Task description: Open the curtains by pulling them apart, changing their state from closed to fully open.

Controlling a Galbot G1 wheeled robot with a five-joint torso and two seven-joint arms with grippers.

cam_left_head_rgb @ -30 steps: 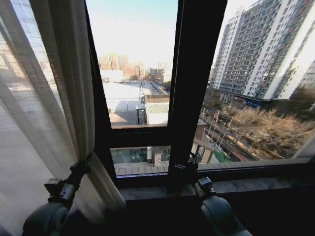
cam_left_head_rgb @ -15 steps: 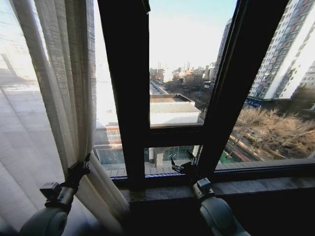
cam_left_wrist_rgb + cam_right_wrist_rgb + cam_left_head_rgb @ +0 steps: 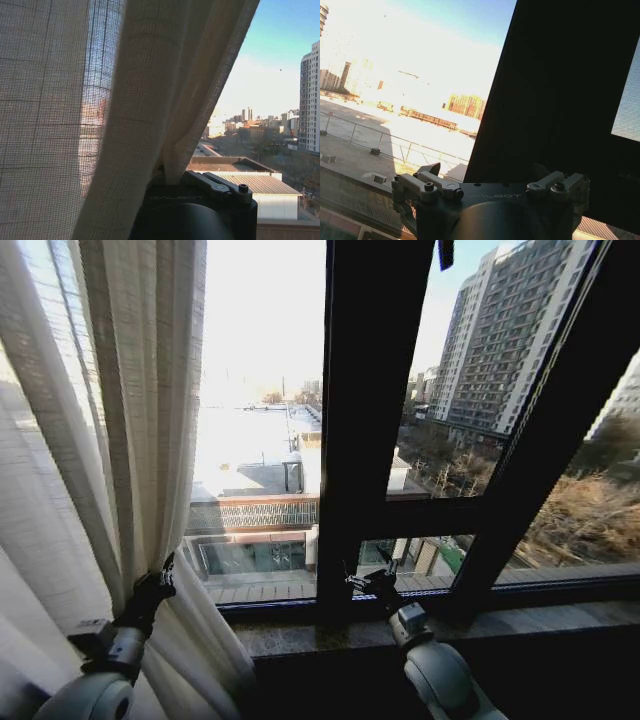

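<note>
Head view, left gripper point(image 3: 158, 585): low at left; clamped on a gathered fold of the curtains point(image 3: 130, 420)
Right gripper point(image 3: 368, 583): low at centre before the sill; fingers spread, holding nothing
Curtains: bunched at the left side; pleats hanging upright
Window frame point(image 3: 365, 410): dark bars beyond; city outside

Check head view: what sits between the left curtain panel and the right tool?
In the head view, between the curtain and the right tool lies bare window glass over rooftops, then the dark window frame bar. The left tool grips the curtain.
</note>
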